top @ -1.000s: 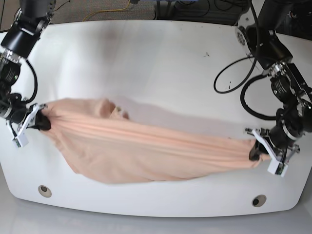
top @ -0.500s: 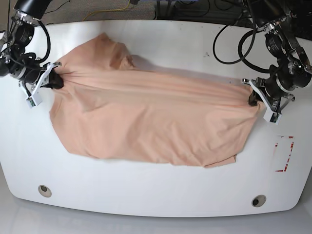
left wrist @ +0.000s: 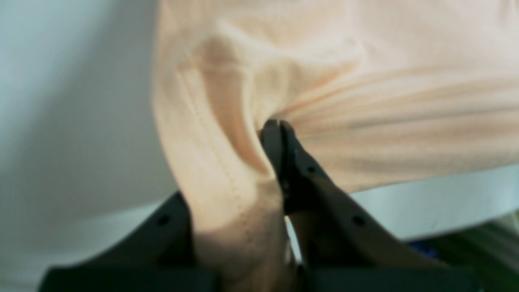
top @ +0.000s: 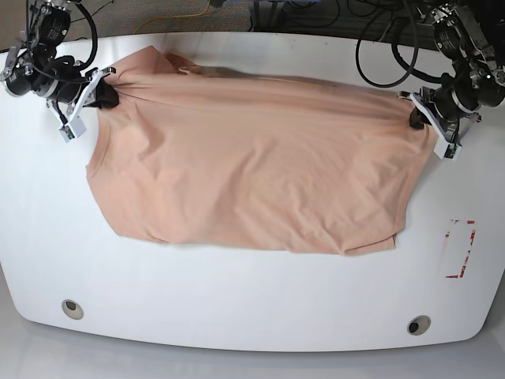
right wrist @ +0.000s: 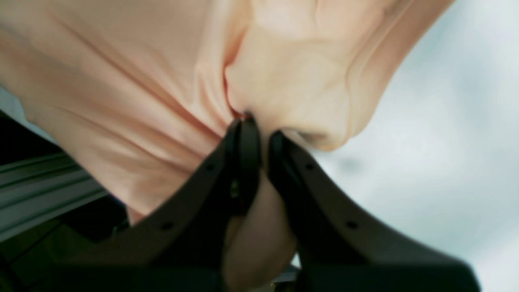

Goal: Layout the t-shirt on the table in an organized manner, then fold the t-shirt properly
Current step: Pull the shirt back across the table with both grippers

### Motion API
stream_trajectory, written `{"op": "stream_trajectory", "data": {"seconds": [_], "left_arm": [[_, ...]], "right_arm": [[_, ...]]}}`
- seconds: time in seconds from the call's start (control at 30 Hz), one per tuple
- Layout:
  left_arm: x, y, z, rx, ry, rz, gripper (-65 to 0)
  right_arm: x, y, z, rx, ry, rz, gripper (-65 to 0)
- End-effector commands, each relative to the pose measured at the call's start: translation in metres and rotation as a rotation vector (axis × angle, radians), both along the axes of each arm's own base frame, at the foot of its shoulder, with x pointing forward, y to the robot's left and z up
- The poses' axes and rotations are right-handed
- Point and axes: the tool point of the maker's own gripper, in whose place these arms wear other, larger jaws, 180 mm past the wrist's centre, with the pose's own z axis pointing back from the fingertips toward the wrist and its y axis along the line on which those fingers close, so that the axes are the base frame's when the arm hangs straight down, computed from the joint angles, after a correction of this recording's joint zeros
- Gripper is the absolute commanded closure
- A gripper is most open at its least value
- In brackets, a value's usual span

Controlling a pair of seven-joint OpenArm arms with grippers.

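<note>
- Across the far half of the desk (top: 252,316), the t-shirt (top: 252,174) lies spread wide, its top edge pulled taut between my two claws and its lower edge settled on the white surface.
- Half a second ago the cloth sat nearer the middle of the desk; a full second ago it was a broad sheet hanging between my claws over the middle. It is now much flatter and further back.
- Its plain peach side faces up, with loose wrinkles and a folded-under corner at the lower right in the base view.
- My left claw (top: 417,118), on the right of that view, is pinched tight on a gathered bit of the hem edge; the wrist view shows the cloth bunching at my closed tips (left wrist: 275,125).
- My right claw (top: 102,96), on the left, is clamped on the opposite end, fabric puckered around my fingertips (right wrist: 247,121).
- Both claws have moved down and away from the front edge since the earlier frames.
- Near the right rim a red-marked rectangle (top: 460,249) lies uncovered, and two grommet holes (top: 72,309) sit by the front edge.
</note>
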Motion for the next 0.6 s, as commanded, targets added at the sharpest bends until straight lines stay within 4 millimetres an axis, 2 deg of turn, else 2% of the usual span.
{"op": "stream_trajectory", "data": {"seconds": [0.0, 0.1, 0.23, 0.37, 0.57], "left_arm": [[-0.001, 0.01, 0.006, 0.035, -0.018, 0.001, 0.0], [-0.011, 0.01, 0.001, 0.035, 0.01, 0.0, 0.0], [-0.011, 0.01, 0.002, 0.036, 0.007, -0.002, 0.0], [0.016, 0.007, 0.02, 0.026, -0.079, -0.008, 0.0], [0.08, 0.0, 0.08, -0.028, -0.305, -0.044, 0.0]], "right_arm": [[-0.003, -0.008, 0.004, -0.036, -0.002, 0.01, 0.0], [-0.011, -0.007, 0.001, -0.032, 0.018, 0.012, 0.0], [-0.008, -0.005, 0.007, -0.044, -0.003, 0.027, 0.0], [0.011, -0.001, 0.027, -0.071, -0.086, 0.054, 0.0], [0.053, 0.0, 0.058, -0.09, -0.226, 0.063, 0.0]]}}
